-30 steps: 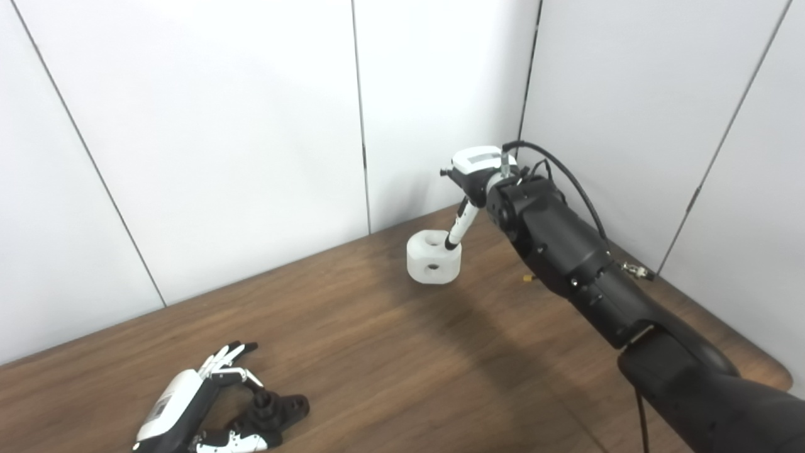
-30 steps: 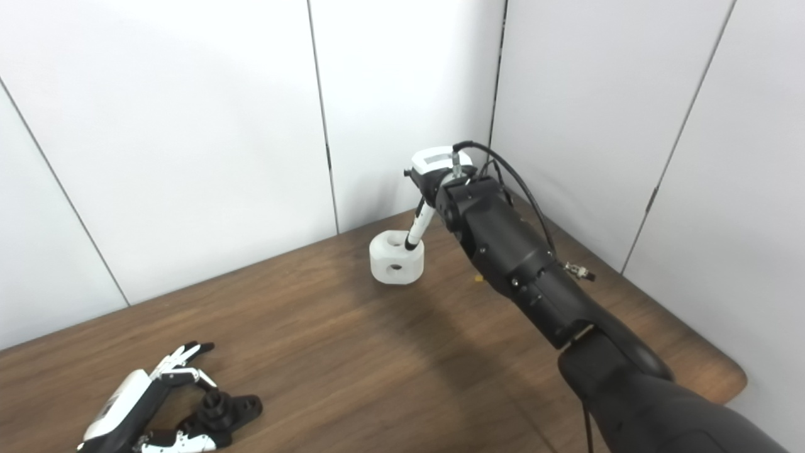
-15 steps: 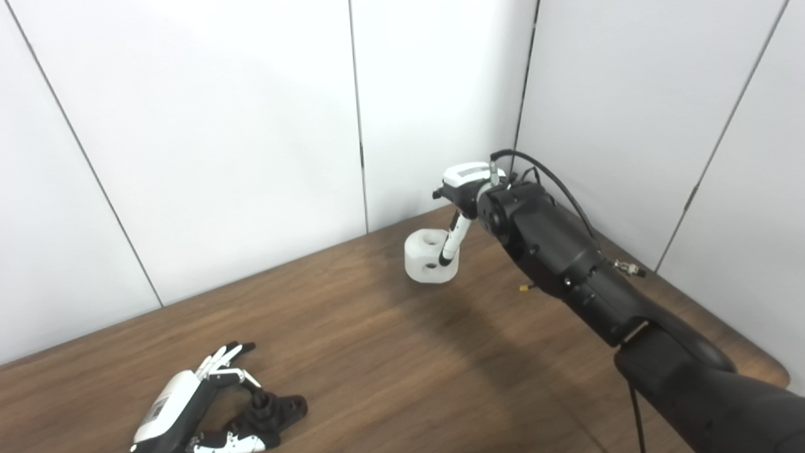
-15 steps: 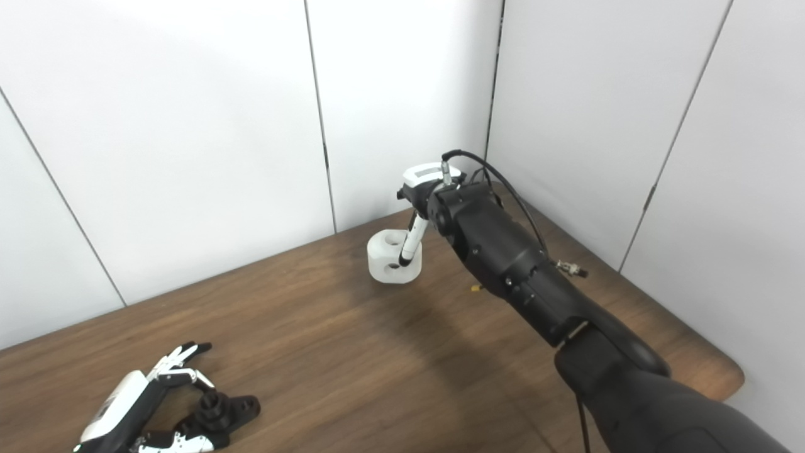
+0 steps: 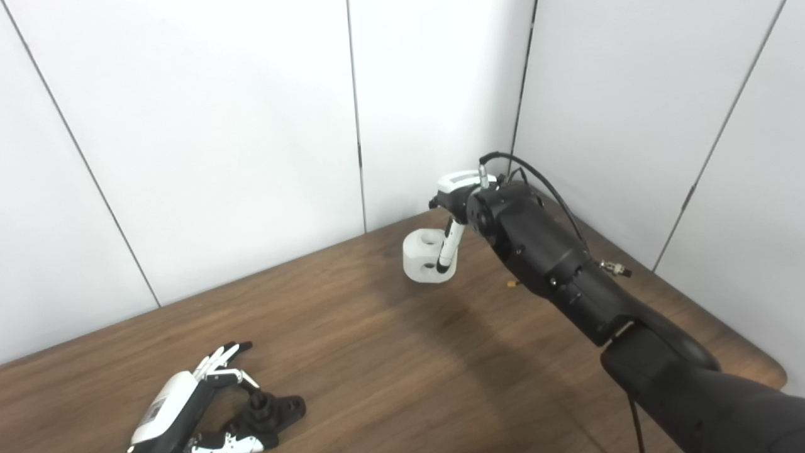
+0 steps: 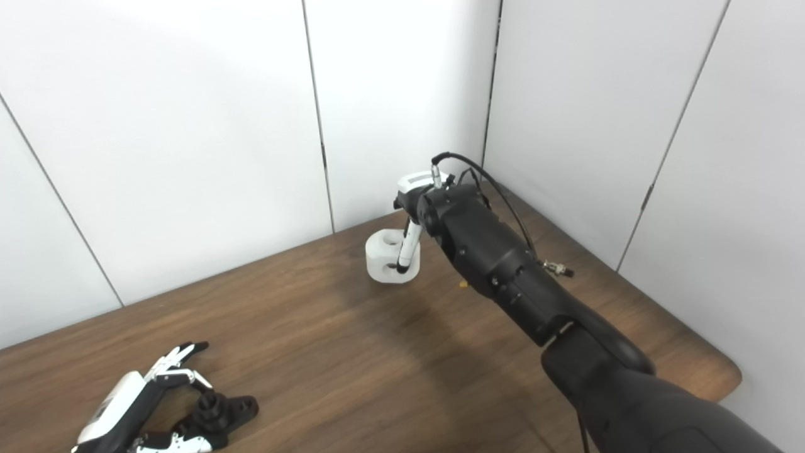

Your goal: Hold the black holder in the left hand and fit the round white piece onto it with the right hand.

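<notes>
Left robot hand at holder, right robot hand at white piece.
Near edge of table (image 5: 390, 352): left robot hand (image 5: 182, 409) lying with fingers curling loosely around black holder (image 5: 273, 412). Far end: right robot hand (image 5: 454, 207) reaching down, one finger touching round white piece (image 5: 426, 257); grip unclear.

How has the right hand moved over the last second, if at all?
Yes. The right hand has come down toward the table beside the round white piece, its finger reaching lower along the piece's side than before.
</notes>
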You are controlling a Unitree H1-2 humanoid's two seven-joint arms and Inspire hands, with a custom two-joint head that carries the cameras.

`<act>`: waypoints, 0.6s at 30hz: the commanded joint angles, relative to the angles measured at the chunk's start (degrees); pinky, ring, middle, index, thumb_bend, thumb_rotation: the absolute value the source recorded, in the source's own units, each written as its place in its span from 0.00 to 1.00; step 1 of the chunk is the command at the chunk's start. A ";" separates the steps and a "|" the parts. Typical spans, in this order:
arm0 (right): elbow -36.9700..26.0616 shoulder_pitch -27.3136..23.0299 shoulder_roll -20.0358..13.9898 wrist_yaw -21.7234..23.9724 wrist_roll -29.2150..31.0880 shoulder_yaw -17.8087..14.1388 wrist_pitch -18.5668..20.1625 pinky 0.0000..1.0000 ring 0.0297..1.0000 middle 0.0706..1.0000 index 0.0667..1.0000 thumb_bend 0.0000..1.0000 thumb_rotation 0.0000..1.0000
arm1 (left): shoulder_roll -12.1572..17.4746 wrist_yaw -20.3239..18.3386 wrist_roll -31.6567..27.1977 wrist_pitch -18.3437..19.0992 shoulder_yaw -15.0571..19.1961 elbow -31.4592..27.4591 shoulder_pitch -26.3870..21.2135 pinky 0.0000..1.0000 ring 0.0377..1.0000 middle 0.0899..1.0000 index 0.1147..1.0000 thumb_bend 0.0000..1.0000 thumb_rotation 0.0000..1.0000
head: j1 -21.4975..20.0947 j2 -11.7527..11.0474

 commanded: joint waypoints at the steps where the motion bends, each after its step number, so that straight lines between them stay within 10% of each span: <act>1: -0.49 -3.98 -0.78 -1.78 -1.51 -0.20 0.85 0.87 1.00 1.00 0.89 0.97 0.36 | 2.28 -5.38 2.26 7.10 -1.52 3.65 6.58 1.00 1.00 0.94 0.42 0.52 0.06 | 0.02 0.10; 18: 1.20 -2.89 0.65 -3.29 -0.73 -0.86 0.86 0.95 1.00 1.00 0.83 0.96 0.37 | 2.85 -5.95 2.10 8.01 -1.10 1.68 7.69 1.00 1.00 0.95 0.42 0.52 0.06 | 0.25 1.32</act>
